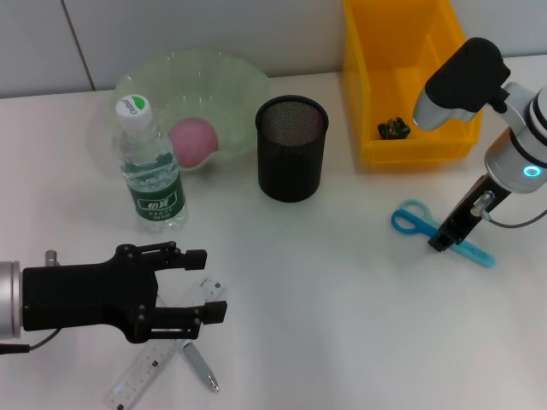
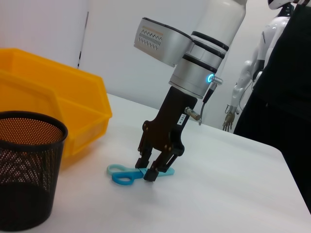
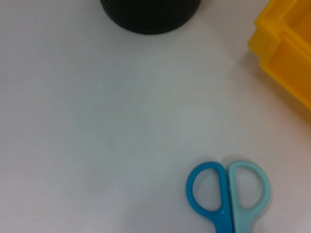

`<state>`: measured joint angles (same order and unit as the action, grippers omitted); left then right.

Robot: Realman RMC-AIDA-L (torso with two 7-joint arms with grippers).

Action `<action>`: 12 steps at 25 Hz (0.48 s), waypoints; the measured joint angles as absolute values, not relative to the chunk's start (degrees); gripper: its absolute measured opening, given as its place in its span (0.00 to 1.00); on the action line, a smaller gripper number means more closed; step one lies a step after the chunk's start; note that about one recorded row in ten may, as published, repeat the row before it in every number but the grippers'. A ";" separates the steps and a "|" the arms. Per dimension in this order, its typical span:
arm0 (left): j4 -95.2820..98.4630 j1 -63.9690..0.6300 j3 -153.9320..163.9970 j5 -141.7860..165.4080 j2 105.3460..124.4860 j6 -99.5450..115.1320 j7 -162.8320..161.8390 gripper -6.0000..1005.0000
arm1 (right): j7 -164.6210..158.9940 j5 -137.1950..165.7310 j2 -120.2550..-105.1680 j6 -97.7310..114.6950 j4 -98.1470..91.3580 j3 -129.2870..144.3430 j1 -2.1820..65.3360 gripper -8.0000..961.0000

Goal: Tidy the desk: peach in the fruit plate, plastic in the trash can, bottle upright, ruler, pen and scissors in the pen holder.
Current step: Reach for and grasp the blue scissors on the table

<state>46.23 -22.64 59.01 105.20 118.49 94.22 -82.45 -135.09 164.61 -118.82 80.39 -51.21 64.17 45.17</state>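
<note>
A pink round peach [image 1: 195, 140] sits in a pale green translucent plastic bowl [image 1: 231, 81], beside a black wire-mesh pen holder [image 1: 292, 147]. Two-tone blue plastic-handled scissors [image 1: 414, 219] lie near a yellow plastic bin [image 1: 363, 77]; the clear plastic water bottle [image 1: 150, 166] wears a green label.

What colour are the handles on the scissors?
The scissors have one bright blue handle and one pale aqua handle, clearest in the right wrist view.

bottle [image 1: 152, 167] green label + cap logo: print too small to read | ruler [image 1: 162, 357] markings: illegible | small printed label on the right gripper
</note>
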 joint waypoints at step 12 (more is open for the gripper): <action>46.23 -22.50 58.79 105.20 118.47 94.31 -82.44 0.81 | -135.28 164.61 -118.90 80.42 -51.15 64.68 45.24 0.32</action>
<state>46.23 -22.50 58.78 105.20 118.47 94.31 -82.44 -135.28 164.61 -118.90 80.42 -51.14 64.68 45.24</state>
